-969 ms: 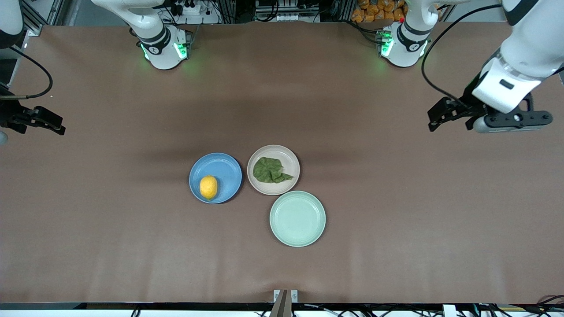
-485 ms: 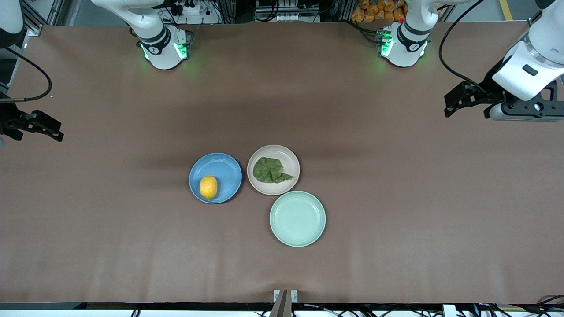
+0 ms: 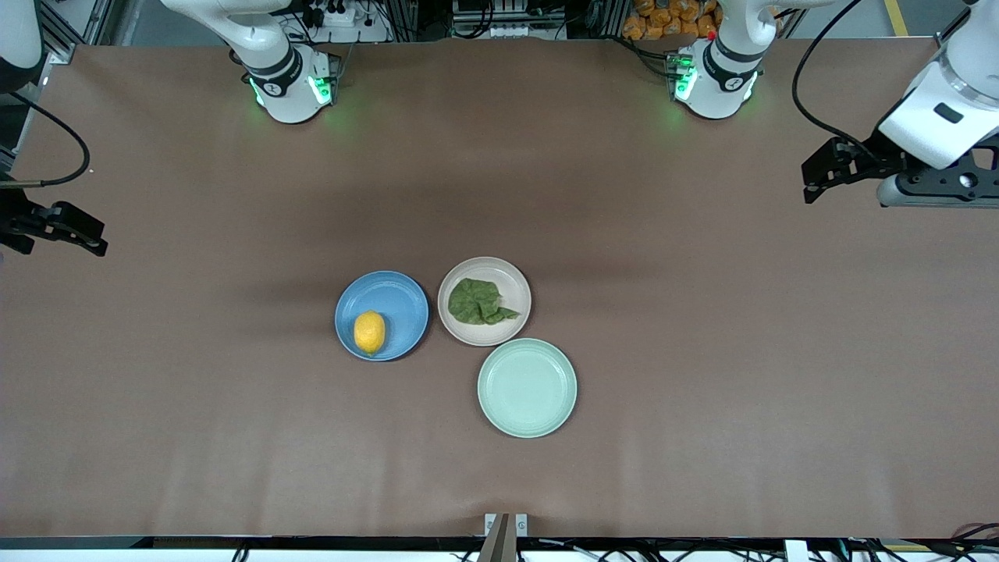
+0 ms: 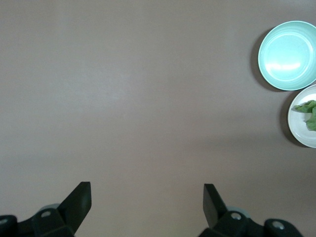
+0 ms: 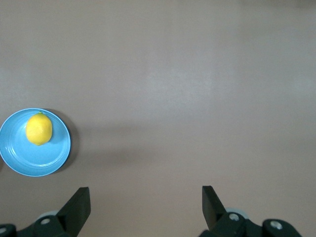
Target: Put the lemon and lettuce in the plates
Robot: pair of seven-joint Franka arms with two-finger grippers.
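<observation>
**A:** Lemon and lettuce first: where do they lie? Start nearest the front camera.

**B:** Nearest of all is a pale mint-green round plate (image 3: 527, 387), bare and no part of the job. Next comes the small oval bright yellow lemon (image 3: 369, 332), lying in the round shallow blue plate (image 3: 398, 300). Just beside that, toward the left arm's end, the dark green wrinkly lettuce leaf (image 3: 480, 302) lies in the round beige-pink plate (image 3: 511, 283).

**A:** So what is left?

**B:** By my reading, nothing: each item rests in its own plate, and neither is touched by a gripper.

**A:** And the grippers?

**B:** Both are up over bare brown worktop (image 3: 702, 351), well apart from the plates. The right gripper (image 3: 74, 229) hangs at the right arm's end with its fingers spread wide and nothing between them; in its wrist view the lemon (image 5: 39, 129) and blue plate (image 5: 49, 158) sit well off to one side of it. The left gripper (image 3: 831, 168) hangs at the left arm's end, likewise wide open and empty; its wrist view catches only an edge of the lettuce (image 4: 308, 112), far from the fingers.
</observation>
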